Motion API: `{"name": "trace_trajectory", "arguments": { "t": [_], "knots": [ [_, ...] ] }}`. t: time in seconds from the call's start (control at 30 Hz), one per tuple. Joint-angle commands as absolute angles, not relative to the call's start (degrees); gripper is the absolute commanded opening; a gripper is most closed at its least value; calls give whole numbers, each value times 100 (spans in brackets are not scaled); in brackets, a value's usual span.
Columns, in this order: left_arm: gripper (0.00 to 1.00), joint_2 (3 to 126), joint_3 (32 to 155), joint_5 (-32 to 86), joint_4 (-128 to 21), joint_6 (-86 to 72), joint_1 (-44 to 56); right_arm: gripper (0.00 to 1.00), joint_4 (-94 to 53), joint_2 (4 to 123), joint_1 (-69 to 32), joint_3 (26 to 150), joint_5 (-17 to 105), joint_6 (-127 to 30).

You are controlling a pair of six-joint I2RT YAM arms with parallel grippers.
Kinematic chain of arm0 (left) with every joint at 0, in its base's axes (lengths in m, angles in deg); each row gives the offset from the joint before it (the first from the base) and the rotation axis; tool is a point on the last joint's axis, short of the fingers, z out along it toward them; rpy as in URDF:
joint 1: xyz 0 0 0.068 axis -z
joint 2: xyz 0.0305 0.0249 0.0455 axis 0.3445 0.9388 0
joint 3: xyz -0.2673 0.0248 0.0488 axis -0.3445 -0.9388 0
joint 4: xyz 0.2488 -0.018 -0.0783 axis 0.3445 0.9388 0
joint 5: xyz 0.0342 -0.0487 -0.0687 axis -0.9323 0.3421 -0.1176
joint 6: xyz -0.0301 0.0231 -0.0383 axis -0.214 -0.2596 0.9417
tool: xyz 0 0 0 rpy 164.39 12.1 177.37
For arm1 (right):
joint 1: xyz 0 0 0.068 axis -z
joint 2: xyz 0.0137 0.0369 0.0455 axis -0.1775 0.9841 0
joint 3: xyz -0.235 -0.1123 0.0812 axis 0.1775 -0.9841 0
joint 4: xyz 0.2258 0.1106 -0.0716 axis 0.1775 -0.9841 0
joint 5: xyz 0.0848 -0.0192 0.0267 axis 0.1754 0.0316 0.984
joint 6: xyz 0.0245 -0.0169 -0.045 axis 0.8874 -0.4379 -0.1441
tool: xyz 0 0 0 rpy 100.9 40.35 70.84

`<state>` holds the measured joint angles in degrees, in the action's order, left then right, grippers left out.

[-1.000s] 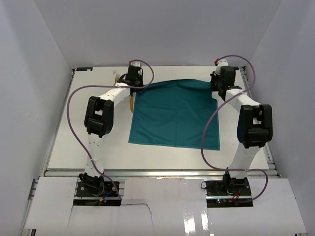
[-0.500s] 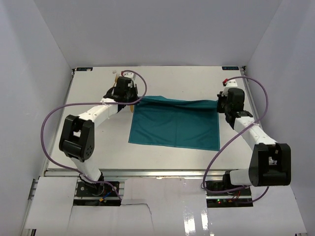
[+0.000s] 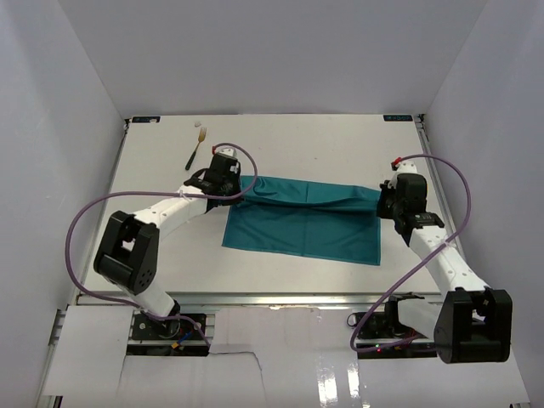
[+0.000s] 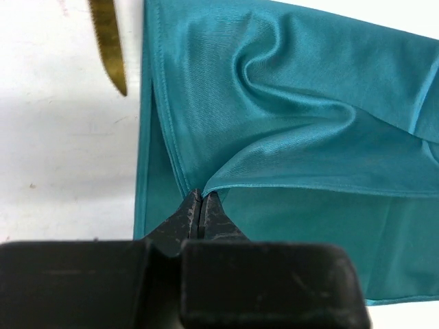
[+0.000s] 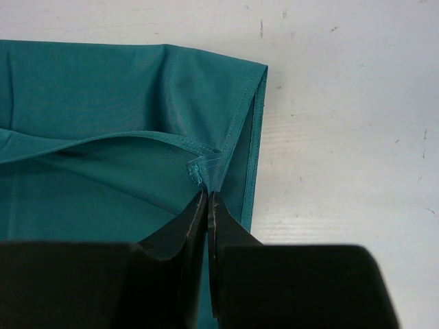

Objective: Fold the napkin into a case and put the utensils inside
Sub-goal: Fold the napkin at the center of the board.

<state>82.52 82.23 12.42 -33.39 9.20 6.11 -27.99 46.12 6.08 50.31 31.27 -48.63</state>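
The teal napkin point(image 3: 302, 225) lies mid-table with its far half lifted and drawn toward the near edge. My left gripper point(image 3: 240, 189) is shut on the napkin's far-left corner point(image 4: 206, 186), the cloth point(image 4: 295, 123) bunching ahead of the tips. On the other side my right gripper point(image 3: 384, 201) is shut on the far-right corner point(image 5: 206, 168); the hemmed cloth point(image 5: 103, 89) folds back over the lower layer. A fork point(image 3: 196, 147) with a dark handle lies at the far left. The knife's gold blade point(image 4: 110, 44) shows left of the napkin in the left wrist view; the arm hides it from above.
White walls close in the table on three sides. Purple cables point(image 3: 85, 223) loop off both arms over the table. Bare tabletop point(image 5: 357, 103) lies to the right of the napkin.
Both grippers have pulled the napkin's far corners toward the near edge, folding the far half over. The left arm moving away has uncovered the fork.
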Motion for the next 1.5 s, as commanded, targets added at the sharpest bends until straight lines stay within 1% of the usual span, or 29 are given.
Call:
{"name": "trace_trajectory", "arguments": {
  "t": [0.0,0.33,0.57,0.73,0.97,1.27,1.47],
  "knots": [
    [0,7787,8342,717,-2927,1170,621,8,-3175,4327,610,5048,2981,-4713],
    [0,7391,8527,611,-2346,1249,665,8,-3755,3764,610,5013,3183,-4643],
    [0,7364,8044,770,-2329,1346,683,8,-3905,3641,609,4715,3394,-4336],
    [0,7487,7929,735,-2337,1504,700,8,-3879,3702,610,4460,3288,-4230],
    [0,7549,7648,787,-2381,1671,744,9,-3721,3738,609,4179,3534,-4045],
    [0,7531,7297,787,-2425,1829,832,11,-3756,3755,618,3976,3359,-3870],
    [0,7391,7085,796,-2469,1944,903,11,-3764,3633,618,3897,3332,-3720]
  ]
}}
